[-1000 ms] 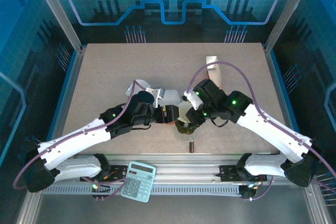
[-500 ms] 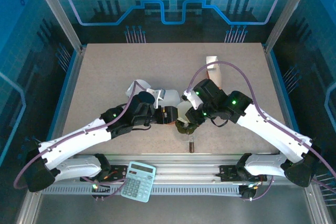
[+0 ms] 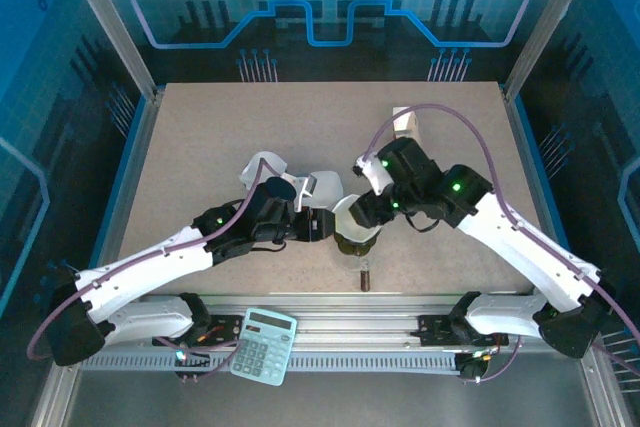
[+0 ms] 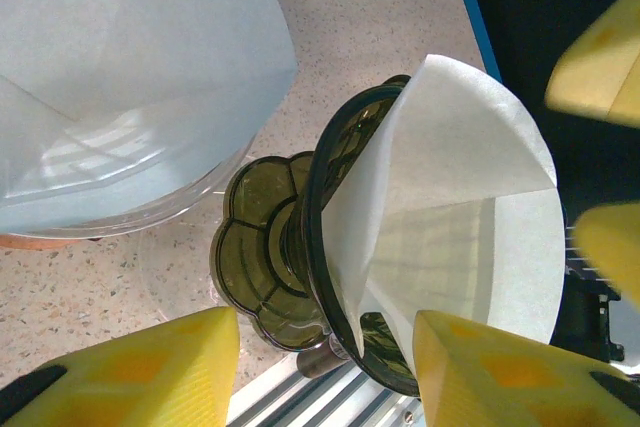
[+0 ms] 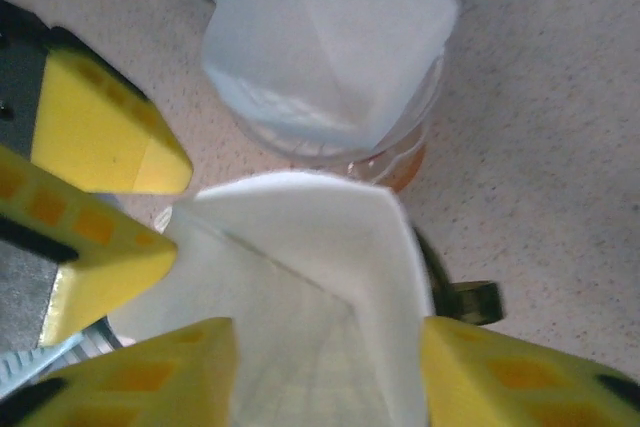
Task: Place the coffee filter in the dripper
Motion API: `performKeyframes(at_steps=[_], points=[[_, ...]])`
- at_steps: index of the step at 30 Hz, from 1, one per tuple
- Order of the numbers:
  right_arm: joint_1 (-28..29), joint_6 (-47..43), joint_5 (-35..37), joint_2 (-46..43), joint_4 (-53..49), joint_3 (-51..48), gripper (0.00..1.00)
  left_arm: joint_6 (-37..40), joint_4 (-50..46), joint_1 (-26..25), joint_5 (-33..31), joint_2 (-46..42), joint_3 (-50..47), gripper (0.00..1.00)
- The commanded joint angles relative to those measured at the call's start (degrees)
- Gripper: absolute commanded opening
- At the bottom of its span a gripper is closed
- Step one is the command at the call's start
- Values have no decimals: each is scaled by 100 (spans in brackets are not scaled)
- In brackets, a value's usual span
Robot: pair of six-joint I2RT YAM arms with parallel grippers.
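White paper filter [image 4: 450, 197] sits loose in dark translucent dripper [image 4: 270, 257]; left gripper [image 4: 325, 332], right gripper [image 5: 325, 337] both open astride; brushing could dislodge it.

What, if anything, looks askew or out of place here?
The filter sits lopsided in the dripper: one folded corner pokes well past the rim on one side, so it does not look evenly seated.

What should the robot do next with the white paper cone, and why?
Probably lift the right claw straight up and away. The coffee filter sits inside the dripper, one corner poking above the rim, and the right claw's fingers stand apart on either side of it rather than pinching it. Going straight up should avoid dragging the paper out.
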Motion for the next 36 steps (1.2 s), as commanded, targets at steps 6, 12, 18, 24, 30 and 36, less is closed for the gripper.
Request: performKeyframes(at_steps=[6,12,18,24,30,36], points=[[-563,-339,-303,508,-70,282,63,128,-101,-12,75,19,-71,51],[-539,-419,-41,582,-117,108,69,123,-74,-13,58,37,-76,51],[-399,-417,150,580,-57,-209,70,108,-32,-12,86,127,-68,51],[-374,-437,103,524,48,-385,74,82,-13,-12,82,141,-87,51],[-255,-417,171,556,177,-540,77,38,24,-12,82,138,-126,51],[-143,-408,321,723,231,-679,78,40,14,-12,91,132,-142,51]])
